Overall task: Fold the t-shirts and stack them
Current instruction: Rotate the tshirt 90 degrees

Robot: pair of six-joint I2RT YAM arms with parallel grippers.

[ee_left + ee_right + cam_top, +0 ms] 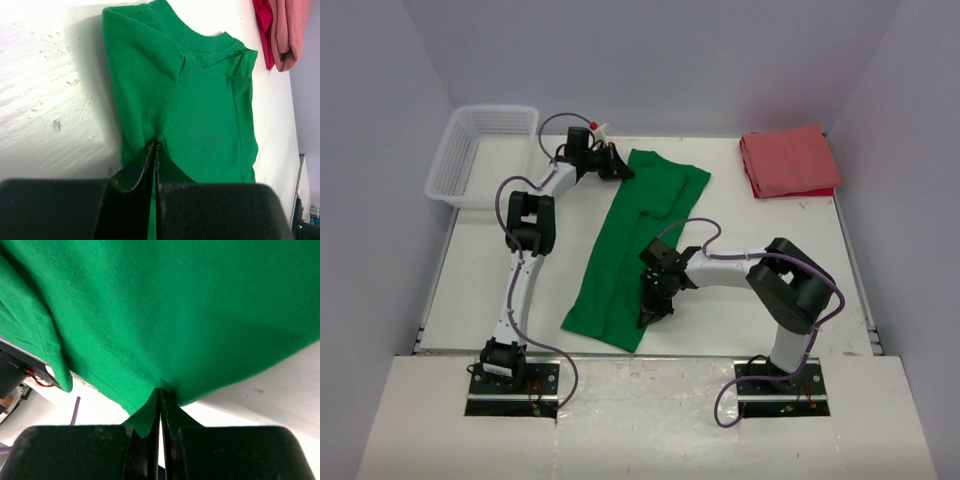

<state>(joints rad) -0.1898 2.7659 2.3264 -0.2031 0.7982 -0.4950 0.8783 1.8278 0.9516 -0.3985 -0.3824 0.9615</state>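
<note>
The green t-shirt (630,250) lies as a long, narrow strip folded lengthwise, running diagonally from the back middle of the table to its front edge. My left gripper (620,165) is at the shirt's far left corner by the collar. In the left wrist view the left gripper (156,145) is shut on a pinch of the green t-shirt (200,100). My right gripper (651,314) is at the near right corner. In the right wrist view the right gripper (160,391) is shut on the hem of the green t-shirt (175,305). The salmon-red t-shirt (788,160) lies folded at the back right.
A white mesh basket (480,150) stands at the back left corner. The folded salmon-red t-shirt (287,30) shows at the top right of the left wrist view. Bare white table (760,230) lies between the two shirts.
</note>
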